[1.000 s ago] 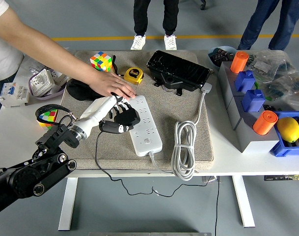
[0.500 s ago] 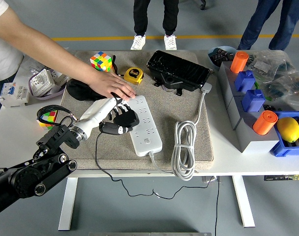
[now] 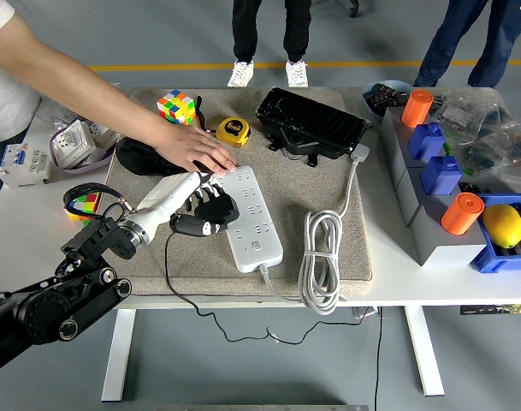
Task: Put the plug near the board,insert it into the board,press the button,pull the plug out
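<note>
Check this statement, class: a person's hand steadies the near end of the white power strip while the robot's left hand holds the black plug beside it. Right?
Not quite. The head view shows the person's hand on the far end of the white power strip, not the near end. The robot's left hand does hold the black plug beside it.

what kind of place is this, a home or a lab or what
Most likely a robotics lab or test area, not a home. A white standing table on a grey floor holds a mat with test props: a power strip, a Rubik's cube, a tape measure. People stand around watching.
</note>
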